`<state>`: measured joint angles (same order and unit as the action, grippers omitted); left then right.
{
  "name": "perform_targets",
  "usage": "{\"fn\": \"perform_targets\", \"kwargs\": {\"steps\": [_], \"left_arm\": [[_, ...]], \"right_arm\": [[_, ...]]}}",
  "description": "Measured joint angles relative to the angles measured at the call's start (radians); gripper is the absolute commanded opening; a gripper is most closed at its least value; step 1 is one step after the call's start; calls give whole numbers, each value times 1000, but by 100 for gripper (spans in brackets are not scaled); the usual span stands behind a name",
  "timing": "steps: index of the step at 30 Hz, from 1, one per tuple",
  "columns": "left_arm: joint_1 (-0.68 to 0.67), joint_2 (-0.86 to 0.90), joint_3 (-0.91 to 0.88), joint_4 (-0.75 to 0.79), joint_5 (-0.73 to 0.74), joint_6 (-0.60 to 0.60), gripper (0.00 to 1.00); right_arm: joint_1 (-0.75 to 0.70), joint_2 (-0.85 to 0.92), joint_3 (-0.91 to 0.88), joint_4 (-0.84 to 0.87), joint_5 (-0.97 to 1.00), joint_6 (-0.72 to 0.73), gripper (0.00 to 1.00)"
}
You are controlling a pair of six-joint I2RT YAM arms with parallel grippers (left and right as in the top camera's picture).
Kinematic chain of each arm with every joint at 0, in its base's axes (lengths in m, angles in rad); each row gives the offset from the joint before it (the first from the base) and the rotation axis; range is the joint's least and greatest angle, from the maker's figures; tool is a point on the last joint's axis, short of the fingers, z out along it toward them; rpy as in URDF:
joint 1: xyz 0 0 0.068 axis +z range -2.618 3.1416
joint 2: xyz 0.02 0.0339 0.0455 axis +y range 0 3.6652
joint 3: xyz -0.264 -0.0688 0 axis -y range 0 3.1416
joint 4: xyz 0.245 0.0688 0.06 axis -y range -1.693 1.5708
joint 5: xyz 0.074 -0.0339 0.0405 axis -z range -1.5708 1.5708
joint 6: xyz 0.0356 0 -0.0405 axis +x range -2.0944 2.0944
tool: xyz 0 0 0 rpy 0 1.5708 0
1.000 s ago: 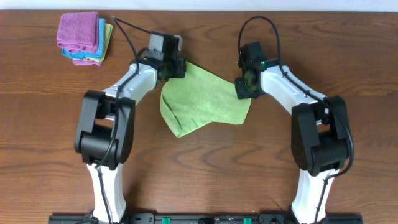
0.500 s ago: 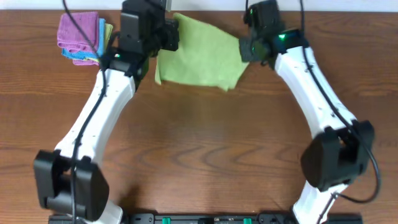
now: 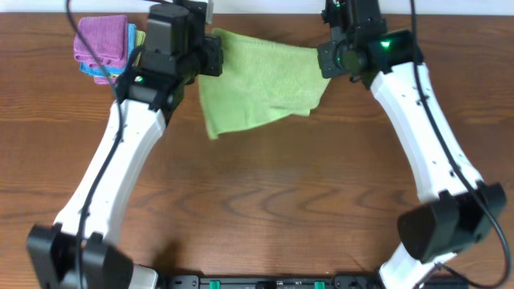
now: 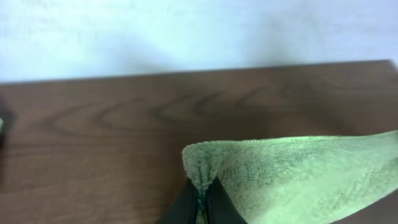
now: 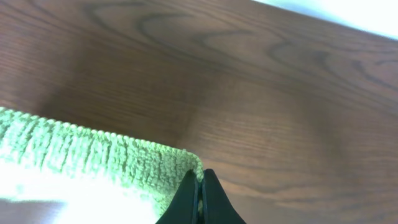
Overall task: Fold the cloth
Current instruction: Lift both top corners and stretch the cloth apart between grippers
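Overhead, I see the cloth (image 3: 259, 80) stretched left to right over the far bench (image 3: 257, 201), free edge toward the near side. Left claw (image 3: 213, 54) and right claw (image 3: 325, 63) each pinch a far corner.

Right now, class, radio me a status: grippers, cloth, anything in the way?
Left gripper shut on green cloth corner. Right gripper shut on opposite corner. Cloth spread between them. Folded cloth stack beside left arm, not obstructing.
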<state>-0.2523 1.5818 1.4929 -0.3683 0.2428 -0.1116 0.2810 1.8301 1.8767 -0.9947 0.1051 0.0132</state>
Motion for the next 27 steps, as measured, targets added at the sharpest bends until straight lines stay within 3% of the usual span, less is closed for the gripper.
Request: {"fn": "perform_targets", "kwargs": {"steps": [8, 14, 27], "left_arm": [[-32, -227, 0, 9, 51, 0, 6], [-76, -338, 0, -80, 65, 1, 6], [-196, -496, 1, -319, 40, -9, 6]], "right_arm": [[0, -222, 16, 4, 1, 0, 1], [0, -368, 26, -48, 0, 0, 1], [79, -483, 27, -244, -65, 1, 1]]}}
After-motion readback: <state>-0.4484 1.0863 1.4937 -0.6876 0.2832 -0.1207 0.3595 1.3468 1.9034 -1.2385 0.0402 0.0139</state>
